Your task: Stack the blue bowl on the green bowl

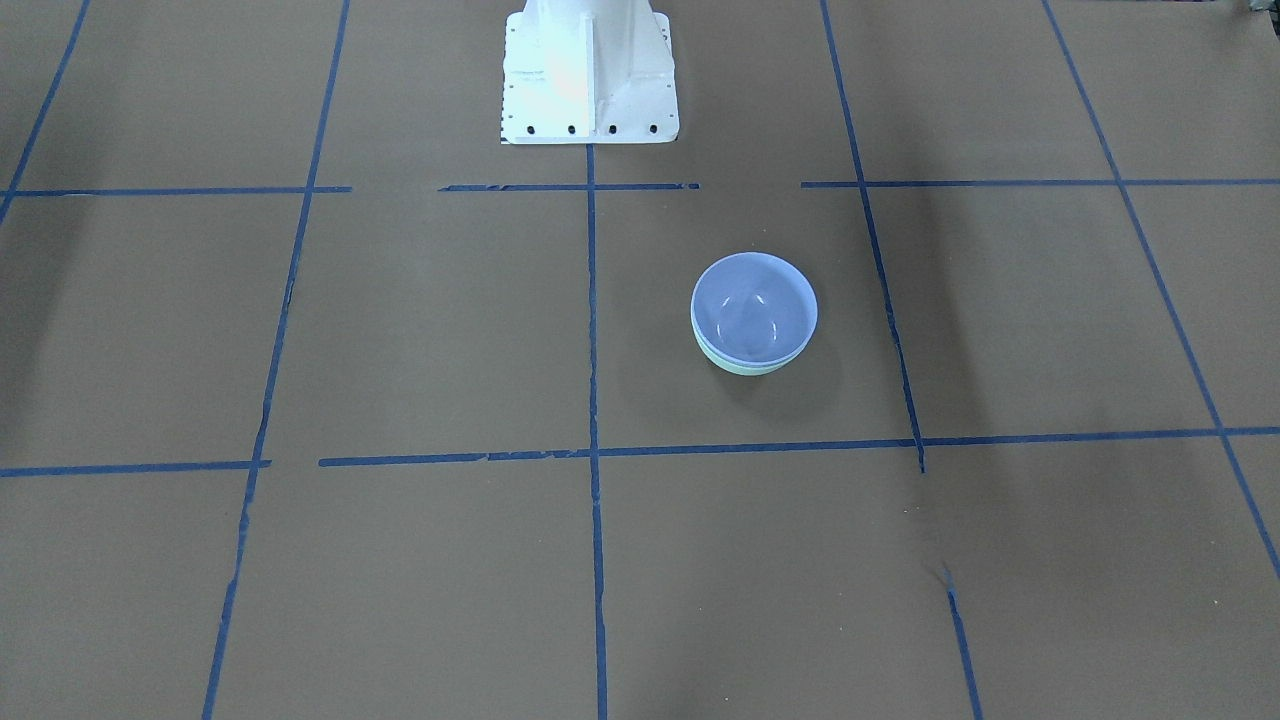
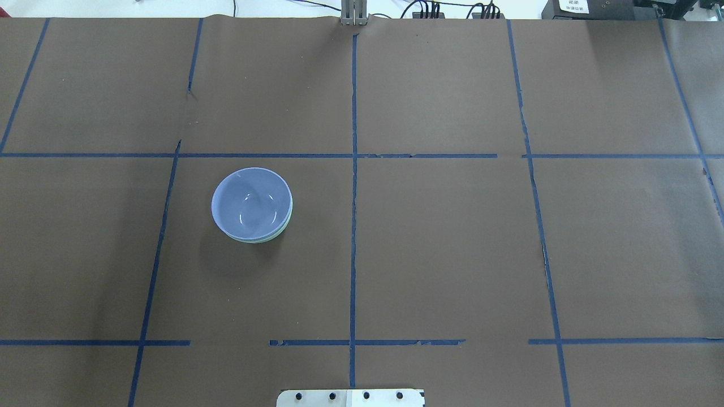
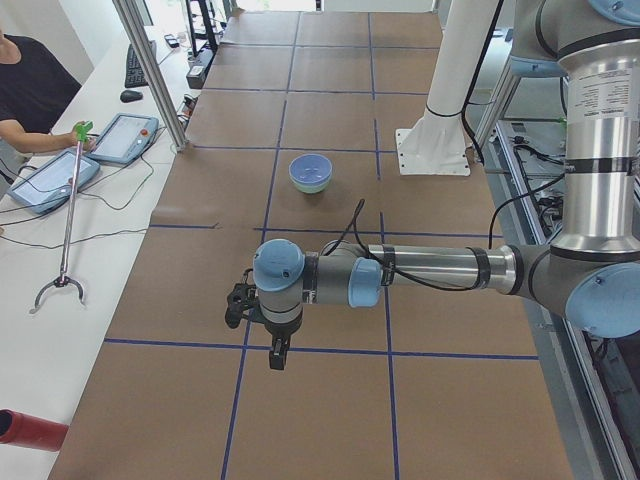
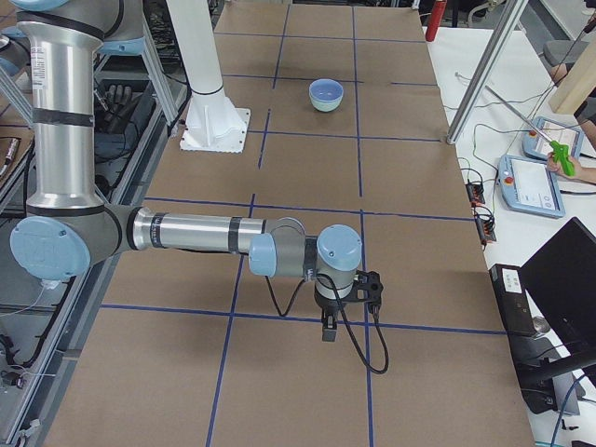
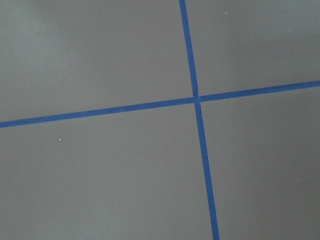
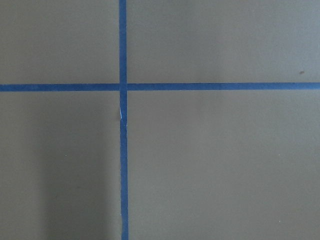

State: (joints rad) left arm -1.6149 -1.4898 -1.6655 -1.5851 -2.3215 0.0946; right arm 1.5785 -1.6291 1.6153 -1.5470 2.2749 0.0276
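**Blue bowl sat nested in green, both arms hung well apart from it**

Whether the jaws were released or clenched, I could not tell. The left gripper (image 3: 277, 357) and the right gripper (image 4: 328, 331) showed only in the 2 side views, small and dark, and neither wrist camera caught a finger. Each saw only brown paper (image 5: 100, 175) and a crossing of blue tape (image 6: 122, 86). Nothing hung from either gripper. Both pointed straight down over the table's ends, their forearms stretched out level, well apart from the bowls. I took that for a rest pose, chosen so nothing could nudge the stack.

The blue bowl (image 1: 754, 305) sat upright inside the green bowl (image 1: 752, 368), on the robot's left half of the table, near the centre tape line and a little out from the white pedestal (image 1: 590, 75). It looked glossy and plain, a pale periwinkle with 2 small highlights inside. Only a thin mint crescent of the green rim showed beneath it, so the nesting seemed slightly off-centre, yet settled. By my judgement the stacking was done.
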